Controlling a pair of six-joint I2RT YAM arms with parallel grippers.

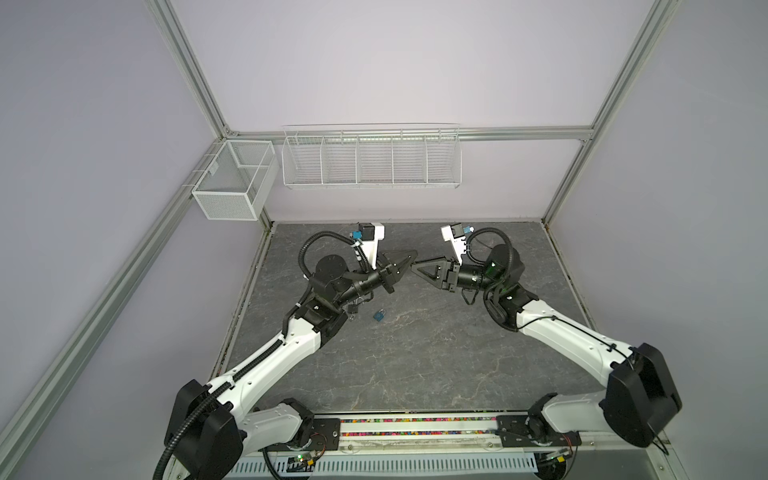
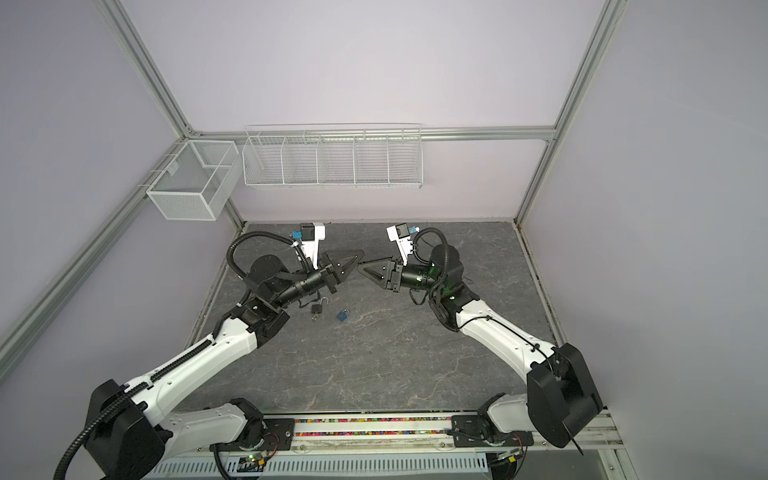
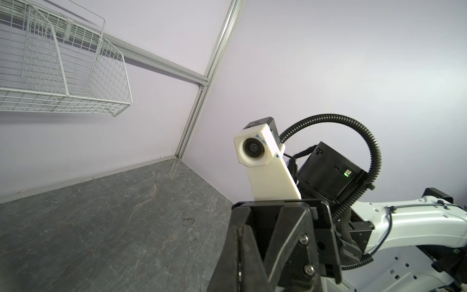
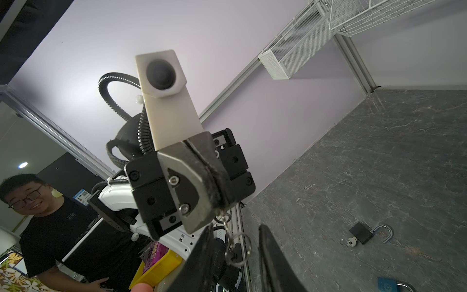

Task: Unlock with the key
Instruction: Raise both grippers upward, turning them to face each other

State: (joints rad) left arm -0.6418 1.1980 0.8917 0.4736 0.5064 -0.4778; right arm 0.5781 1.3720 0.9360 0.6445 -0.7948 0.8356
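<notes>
Dark grey tabletop (image 2: 374, 365) veined with pale marbling, enclosed by plain lilac walls (image 2: 353, 62).
In a top view, a blue padlock (image 2: 342, 316) has a black padlock (image 2: 317, 308), silver-shackled, at its nine o'clock; white wire baskets (image 2: 332, 160) at twelve; key ring (image 4: 237, 249) silver.

Left hand (image 1: 412, 257) and right hand (image 1: 415, 266) stand tip to tip, a key ring (image 4: 229, 240) dangling between them, while bare bench (image 1: 415, 357) lies open beneath and black padlock (image 2: 318, 308) and blue padlock (image 2: 343, 316) lie on the near side of the left hand.
</notes>
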